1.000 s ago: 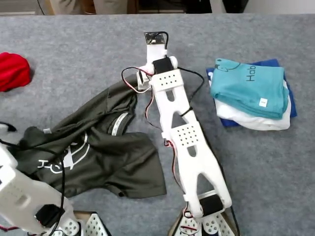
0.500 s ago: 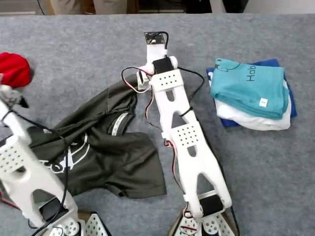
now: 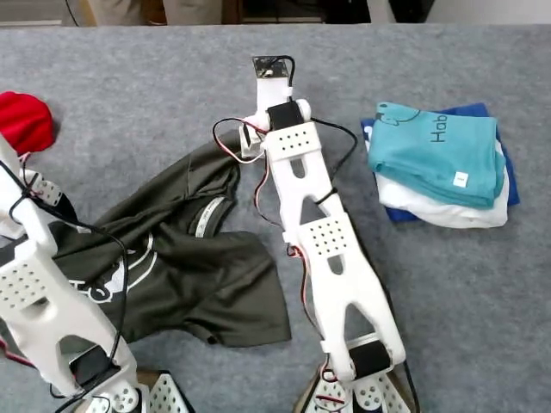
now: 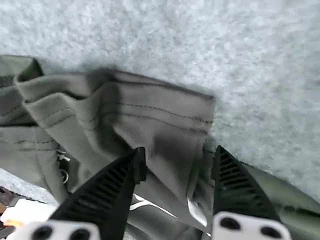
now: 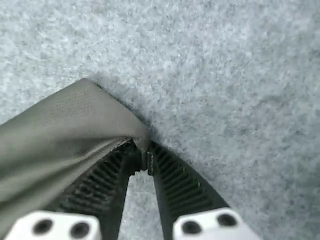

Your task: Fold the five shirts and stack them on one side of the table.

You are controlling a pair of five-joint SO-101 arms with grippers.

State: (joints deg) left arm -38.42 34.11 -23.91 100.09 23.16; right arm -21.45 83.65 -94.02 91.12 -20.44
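On the grey table (image 3: 129,95), the olive shirt (image 3: 215,275) lies rumpled, white print up.

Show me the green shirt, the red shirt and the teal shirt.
green shirt (image 3: 207,275), high view, on its spread-out body.
red shirt (image 3: 21,120), high view, middle of the bundle.
teal shirt (image 3: 430,151), high view, top of the folded stack.

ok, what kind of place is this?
Probably a robotics lab bench: grey felt-covered table, two white robot arms at its edge, an olive shirt spread out, folded shirts stacked aside.
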